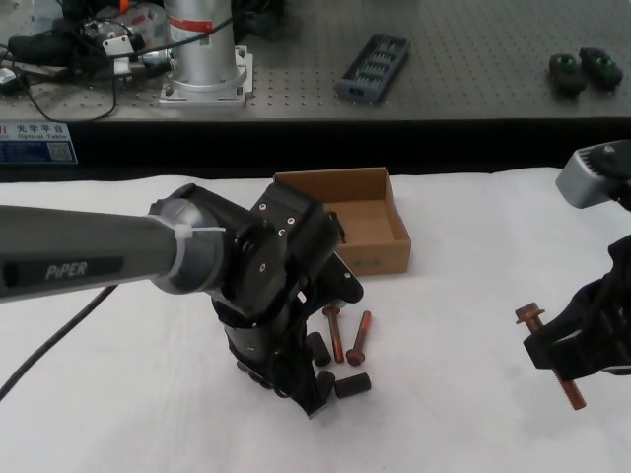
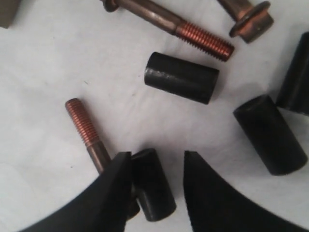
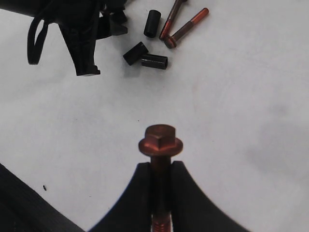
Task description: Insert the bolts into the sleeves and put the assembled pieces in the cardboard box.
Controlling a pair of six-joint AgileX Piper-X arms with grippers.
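The white sheet (image 1: 473,236) covers the bench. The cardboard box (image 1: 380,258) stands open on it at the far middle, just beyond the left arm. The part of its floor that the arm does not hide is brown card, with a dark, bolt-like part beside the arm.

The left gripper (image 2: 157,155) points down into the heap of parts in front of the box. Its fingers (image 2: 113,193) are spread, and a black sleeve (image 2: 152,188) lies on the sheet between them, against one finger and apart from the other. This sleeve is a short, matte cylinder on its side. A coppery bolt (image 2: 86,126) lies just beside it, threaded end pointing away from the gripper, its plain shank running under that same finger.

The right gripper (image 3: 160,166) is well apart from the heap, at the right of the bench. Its fingers are pressed together on the shank of a flange bolt (image 3: 160,142). The copper-coloured hexagonal head stands just past the fingertips, and in the high view the threaded end juts out on the other side, the bolt tilted.

Two loose bolts (image 1: 332,330) lie side by side between the box and the left gripper, heads pointing opposite ways. Three further sleeves (image 2: 181,77) lie scattered on their sides near the fingers.
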